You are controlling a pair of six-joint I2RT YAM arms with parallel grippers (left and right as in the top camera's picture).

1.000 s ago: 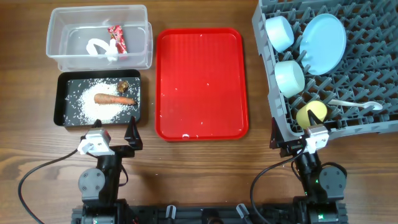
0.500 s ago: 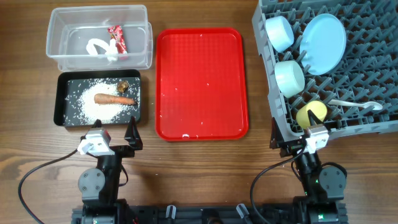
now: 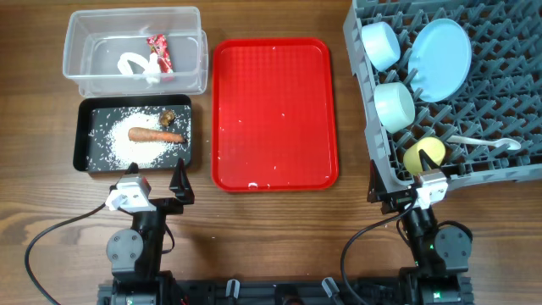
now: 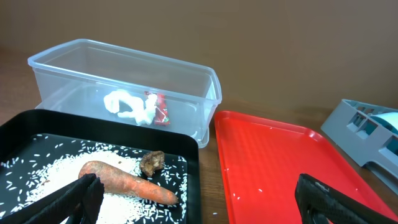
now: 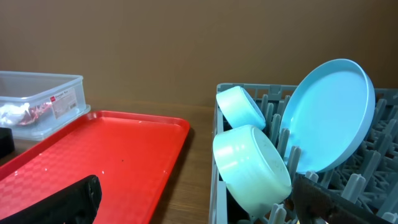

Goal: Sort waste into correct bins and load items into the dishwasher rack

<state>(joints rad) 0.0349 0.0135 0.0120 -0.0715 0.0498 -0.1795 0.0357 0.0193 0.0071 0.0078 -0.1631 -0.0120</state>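
Wooden counter (image 3: 271,222): bare strips either side of the red tray (image 3: 273,114).
We see the left end effector (image 4: 196,193) by the black tub's (image 3: 82,135) near rim and the right end effector (image 5: 196,185) by the rack's (image 3: 508,127) corner, both spread wide, holding nothing. Wrapper (image 3: 159,52) and tissue (image 3: 135,66) lie in the clear tub (image 3: 76,80); rice (image 3: 118,146), carrot (image 3: 157,135) and scrap (image 3: 168,117) in the black tub; plate (image 3: 440,59), 2 bowls (image 3: 381,44), cup (image 3: 423,154) and spoon (image 3: 483,141) in the rack.

The tray (image 3: 275,102) is lying mid-counter (image 3: 254,237). Left of it, the deep tub (image 3: 72,34) holding wrapper (image 3: 159,52) and tissue (image 3: 135,66) is sitting behind the shallow tub (image 3: 81,135) holding rice (image 3: 114,146), carrot (image 3: 157,135) and scrap (image 3: 168,118). To the right, the dishwasher rack (image 3: 508,85) is carrying bowls (image 3: 380,44), plate (image 3: 440,59), cup (image 3: 423,155) and spoon (image 3: 483,142).
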